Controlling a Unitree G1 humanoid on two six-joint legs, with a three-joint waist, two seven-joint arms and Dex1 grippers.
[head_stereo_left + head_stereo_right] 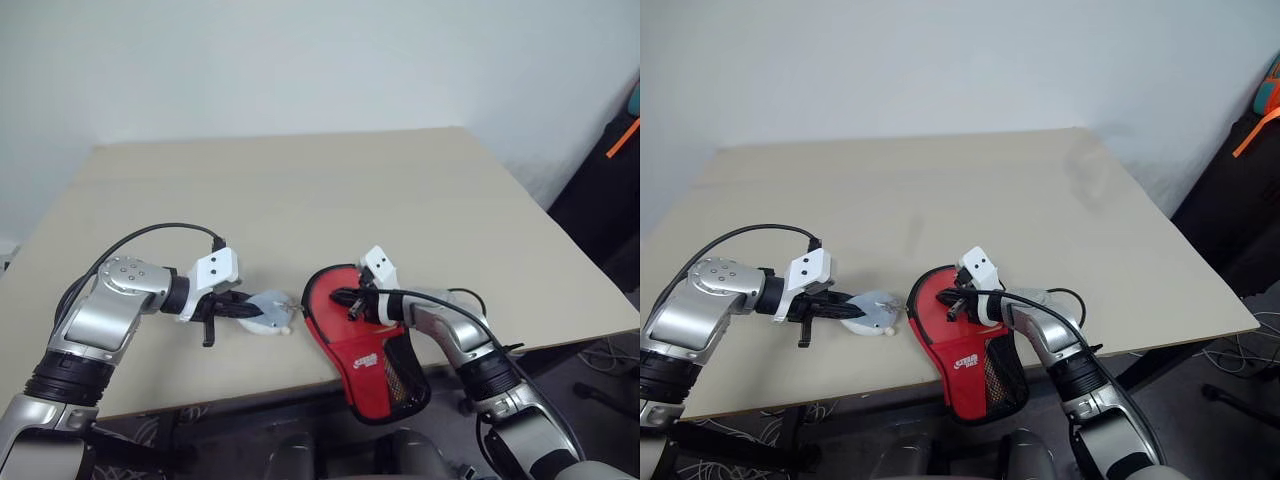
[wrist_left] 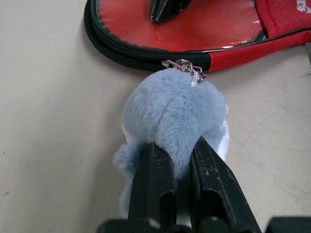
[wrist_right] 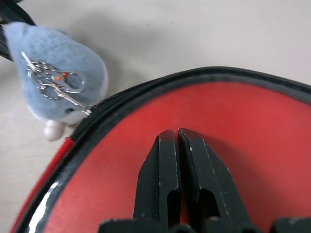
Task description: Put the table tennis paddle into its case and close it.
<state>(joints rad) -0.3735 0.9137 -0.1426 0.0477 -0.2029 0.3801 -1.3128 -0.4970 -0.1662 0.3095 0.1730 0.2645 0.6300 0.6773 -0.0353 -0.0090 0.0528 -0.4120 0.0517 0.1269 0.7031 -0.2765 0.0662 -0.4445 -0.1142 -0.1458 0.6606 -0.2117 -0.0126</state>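
Left wrist view puts your left claw (image 2: pixel 181 160) right in front of you: its two black fingers (image 2: pixel 154 184) are clamped on a small grey-blue plush lump (image 2: pixel 175 114), squeezing the fur between them. From the top of that lump a short metal chain (image 2: pixel 184 68) runs to the black zipper rim of the case (image 2: pixel 146 51), so the lump lies just beside the rounded end of the case and is tied to it.

Your right claw (image 3: pixel 176 138) has its fingers pressed together with nothing between them. Its tips rest on, or just above, the glossy clear window on the round part of the case; you cannot tell which. Red shows through that window, which is the rubber face of the table tennis paddle (image 3: pixel 233 116) lying inside.

From the head cameras you see the case lying flat on the table (image 1: pixel 300 190), near the front edge, between your two arms. Its round end points toward the left claw, and its narrow end, with the red panel, white logo and black mesh, hangs over the table's front edge. The zipper rim looks still open along the round end where the chain attaches. The paddle's handle is hidden from you.
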